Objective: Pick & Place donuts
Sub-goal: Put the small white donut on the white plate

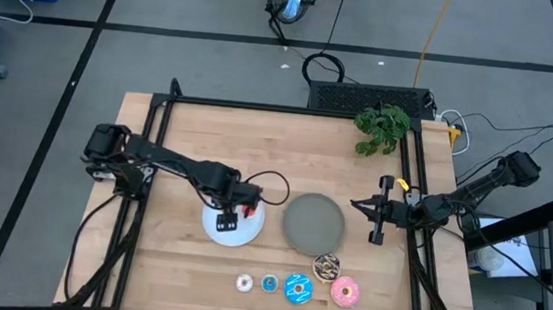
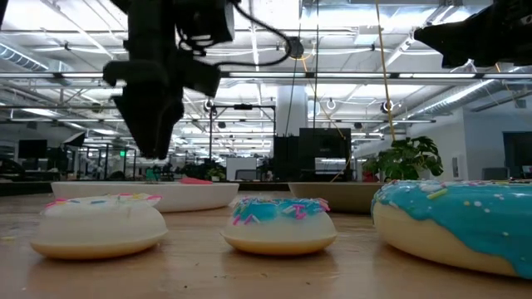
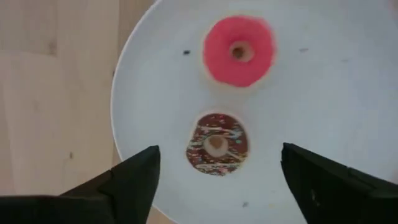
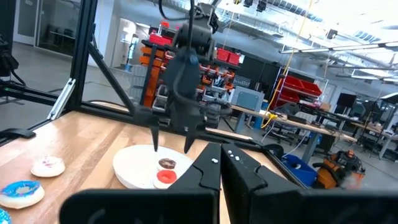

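Wooden table (image 1: 176, 267): left gripper (image 1: 234, 214) open, hiding white plate (image 1: 219, 232); right gripper (image 1: 375, 223) closed, empty

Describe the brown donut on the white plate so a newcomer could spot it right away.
Find the white plate beneath the left gripper, beside the grey plate. Two tiny donuts lie on it. The brown donut is dark with sprinkles; its neighbour, the red donut, is plain.

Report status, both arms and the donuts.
Left gripper open above white plate, red donut and brown donut on it. Right gripper shut, waiting beside empty grey plate. Five donuts left on table.
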`<action>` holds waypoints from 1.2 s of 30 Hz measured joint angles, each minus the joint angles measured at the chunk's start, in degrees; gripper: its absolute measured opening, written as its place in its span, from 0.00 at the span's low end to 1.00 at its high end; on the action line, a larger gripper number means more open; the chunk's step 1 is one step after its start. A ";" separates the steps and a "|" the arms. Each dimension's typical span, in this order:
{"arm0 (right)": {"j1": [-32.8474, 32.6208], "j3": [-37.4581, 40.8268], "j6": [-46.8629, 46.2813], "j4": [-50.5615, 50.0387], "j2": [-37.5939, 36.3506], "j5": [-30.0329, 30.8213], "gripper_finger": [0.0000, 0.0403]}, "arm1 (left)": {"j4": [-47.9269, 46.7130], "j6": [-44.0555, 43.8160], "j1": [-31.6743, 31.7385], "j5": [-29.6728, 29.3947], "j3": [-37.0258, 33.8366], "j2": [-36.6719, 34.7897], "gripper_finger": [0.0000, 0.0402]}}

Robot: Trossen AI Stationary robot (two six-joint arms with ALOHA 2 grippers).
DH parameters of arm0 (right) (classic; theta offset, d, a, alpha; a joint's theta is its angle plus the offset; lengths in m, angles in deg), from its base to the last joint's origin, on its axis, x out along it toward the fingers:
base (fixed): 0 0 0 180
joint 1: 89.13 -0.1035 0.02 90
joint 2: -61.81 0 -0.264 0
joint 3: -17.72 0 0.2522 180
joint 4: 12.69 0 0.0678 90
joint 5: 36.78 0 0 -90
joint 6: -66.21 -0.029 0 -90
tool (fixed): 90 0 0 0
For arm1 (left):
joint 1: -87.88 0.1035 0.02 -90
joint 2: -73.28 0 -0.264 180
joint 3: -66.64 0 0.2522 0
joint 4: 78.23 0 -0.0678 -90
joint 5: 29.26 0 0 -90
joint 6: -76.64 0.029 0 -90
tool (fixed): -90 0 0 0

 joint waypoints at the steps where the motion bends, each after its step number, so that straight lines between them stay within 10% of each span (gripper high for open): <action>1: 0.00 0.00 0.47 0.12 0.02 0.00 0.00 | -1.22 -0.54 -0.43 0.30 1.40 0.00 0.83; 9: 0.00 0.00 1.57 1.71 0.02 0.00 0.00 | -5.57 -0.57 -6.70 -0.49 12.77 0.00 0.64; 20: 0.02 0.00 1.53 2.69 0.00 0.04 0.00 | -9.15 -2.72 -12.89 -3.01 22.72 0.00 0.03; 36: -0.07 0.00 -3.04 2.32 -1.89 0.24 0.00 | -15.91 -1.35 -14.84 -5.19 23.98 0.00 0.04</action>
